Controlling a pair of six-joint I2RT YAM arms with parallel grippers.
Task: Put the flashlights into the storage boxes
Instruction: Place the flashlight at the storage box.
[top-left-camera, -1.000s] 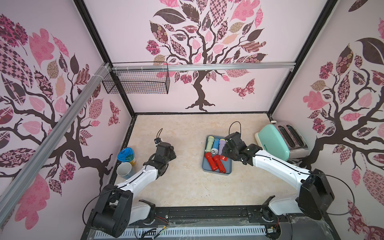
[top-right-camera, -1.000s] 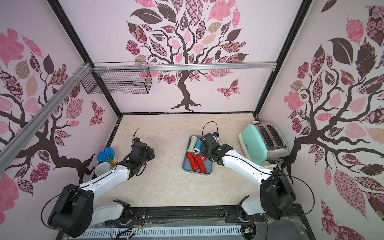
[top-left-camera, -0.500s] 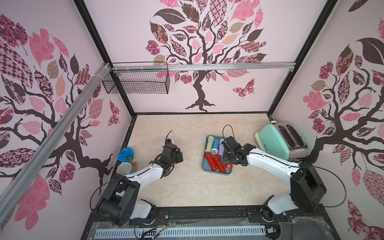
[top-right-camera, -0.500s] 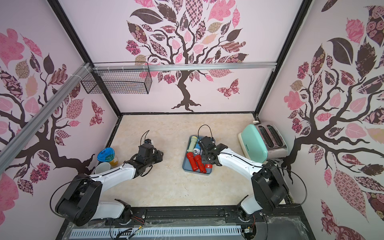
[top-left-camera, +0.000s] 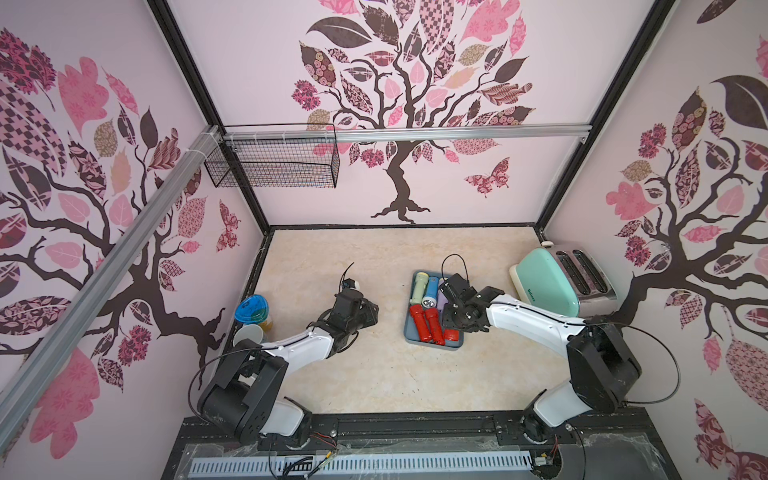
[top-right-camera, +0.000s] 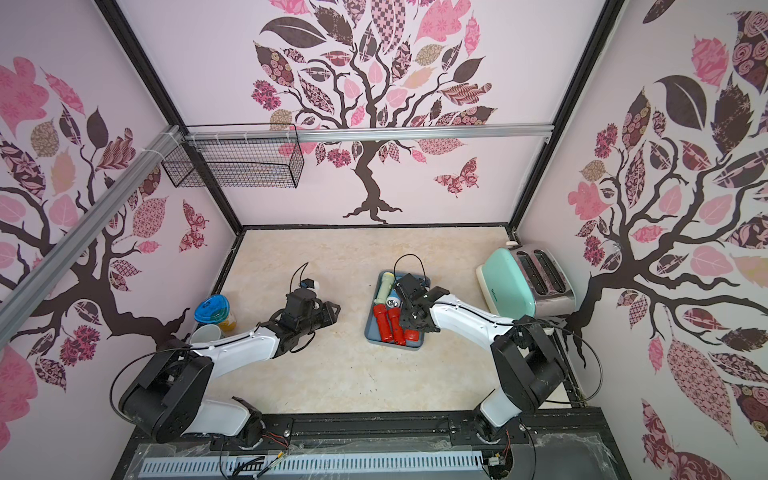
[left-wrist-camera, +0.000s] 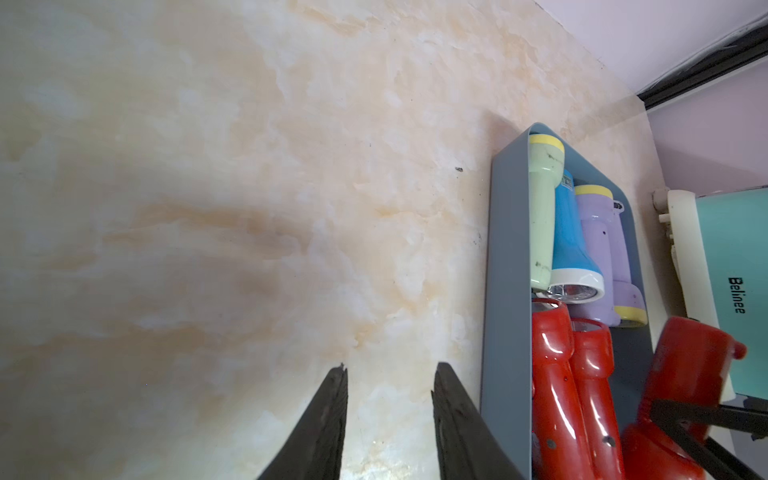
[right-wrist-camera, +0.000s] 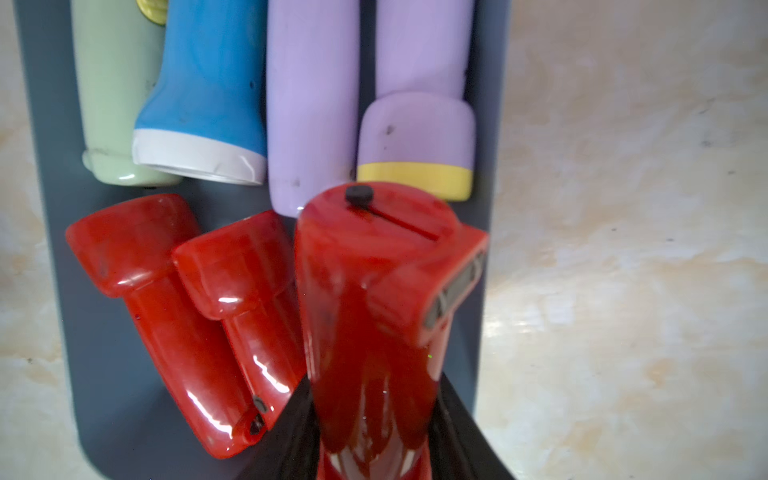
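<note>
Marble-look tabletop (top-left-camera: 374, 374), no flashlights loose on it. Slate tray (left-wrist-camera: 505, 291) holds 6 flashlights (right-wrist-camera: 203, 83), lying flat. 7th, red flashlight (right-wrist-camera: 365, 311), clamped in R end effector (right-wrist-camera: 370, 424), tilted over tray's free corner. L end effector (left-wrist-camera: 390, 370) partly open, empty, beside tray. Est. one release left.

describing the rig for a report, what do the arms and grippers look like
Left arm and right arm: white rounded link shells, bulky black joint housings, thin black cables looping at wrists and bases. Left gripper and right gripper: plain black tapered fingers. No markings visible.
</note>
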